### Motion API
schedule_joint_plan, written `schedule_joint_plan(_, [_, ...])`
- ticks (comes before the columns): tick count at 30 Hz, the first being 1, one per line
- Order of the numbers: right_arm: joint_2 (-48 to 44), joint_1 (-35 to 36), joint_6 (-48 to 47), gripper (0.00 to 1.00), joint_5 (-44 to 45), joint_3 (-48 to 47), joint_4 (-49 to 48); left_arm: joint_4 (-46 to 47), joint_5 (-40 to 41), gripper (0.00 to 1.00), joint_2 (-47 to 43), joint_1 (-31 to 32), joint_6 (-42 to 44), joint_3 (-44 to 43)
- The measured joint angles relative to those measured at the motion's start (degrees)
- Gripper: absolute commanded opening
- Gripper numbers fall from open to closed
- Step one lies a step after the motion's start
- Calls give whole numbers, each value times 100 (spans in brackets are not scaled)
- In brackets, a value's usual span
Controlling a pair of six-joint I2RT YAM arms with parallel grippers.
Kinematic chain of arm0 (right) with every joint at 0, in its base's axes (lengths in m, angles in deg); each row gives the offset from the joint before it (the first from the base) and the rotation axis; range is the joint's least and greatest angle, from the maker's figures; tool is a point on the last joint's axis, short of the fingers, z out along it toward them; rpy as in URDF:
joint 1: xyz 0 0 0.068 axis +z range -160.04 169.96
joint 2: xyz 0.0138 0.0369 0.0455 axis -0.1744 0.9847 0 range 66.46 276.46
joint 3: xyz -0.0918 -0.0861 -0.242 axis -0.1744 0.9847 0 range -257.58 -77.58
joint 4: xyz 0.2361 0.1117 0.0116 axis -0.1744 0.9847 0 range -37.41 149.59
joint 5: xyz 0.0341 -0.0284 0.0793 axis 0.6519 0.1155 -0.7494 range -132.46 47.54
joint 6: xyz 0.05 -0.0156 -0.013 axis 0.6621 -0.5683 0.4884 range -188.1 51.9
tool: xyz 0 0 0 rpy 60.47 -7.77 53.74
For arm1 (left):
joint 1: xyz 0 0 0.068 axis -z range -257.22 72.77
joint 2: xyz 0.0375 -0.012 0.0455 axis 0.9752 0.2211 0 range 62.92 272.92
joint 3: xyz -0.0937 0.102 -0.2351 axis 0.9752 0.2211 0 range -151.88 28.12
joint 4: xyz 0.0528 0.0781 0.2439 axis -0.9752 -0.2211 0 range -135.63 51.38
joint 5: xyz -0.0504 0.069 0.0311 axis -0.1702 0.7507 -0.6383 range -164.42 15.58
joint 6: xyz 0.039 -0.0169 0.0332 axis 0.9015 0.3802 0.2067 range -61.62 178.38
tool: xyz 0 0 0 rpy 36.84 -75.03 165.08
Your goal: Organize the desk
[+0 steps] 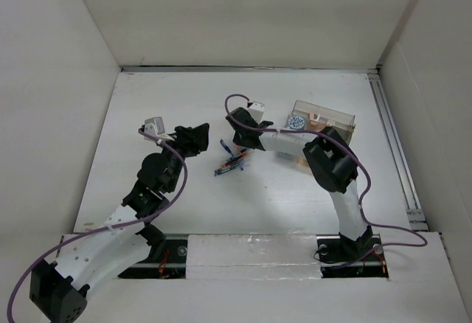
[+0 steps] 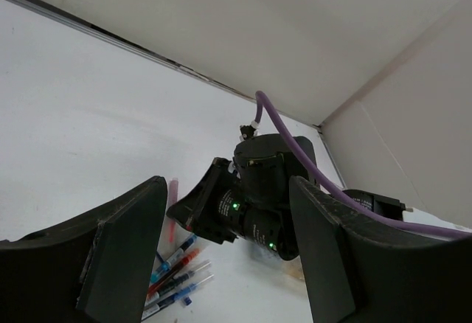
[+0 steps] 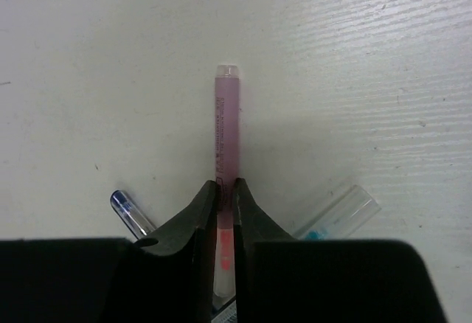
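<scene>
clear box: far right | loose pens: clustered left of it | pink pen: blue-capped pen beside it

Desk, items as I see them:
- Pen cluster: at desk centre.
- Compartment box: right of cluster, nearer far wall.
- Rail: along right edge.
- Right gripper: just behind cluster, one pen between its fingers, other pens lying either side.
- Left gripper: left of cluster, apart from it, facing my right gripper.
</scene>
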Motion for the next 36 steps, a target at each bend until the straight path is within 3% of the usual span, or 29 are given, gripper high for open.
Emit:
schedule_joint_plan(3, [2,-35,61,0,-125,-7,-28,0,35,63,-13,0,0,0])
schedule_joint_plan(13, [-219,-221,291,0,-719,57,-420,0,37,63,4,0,-2,24])
schedule_joint_plan(18, [-1694,-490,343,0,-560,970,-916,4,35,63,4,0,-2,24])
schedule_joint_plan(23, [-3626,-1445,439,0,-116,2312,-1281,4,22,63,9,0,-4,24])
schedule_joint_plan(26, [-4350,-2149,514,0,358,2944,-1049,7,22,63,28,0,-4,24])
schedule_joint_plan(30, [-4540,-2883,640,0,710,3416,-433,7,15,63,79,0,-4,24])
schedule_joint_plan(36, [-4566,-3062,789,0,966,3827,393,7,42,63,81,0,-2,24])
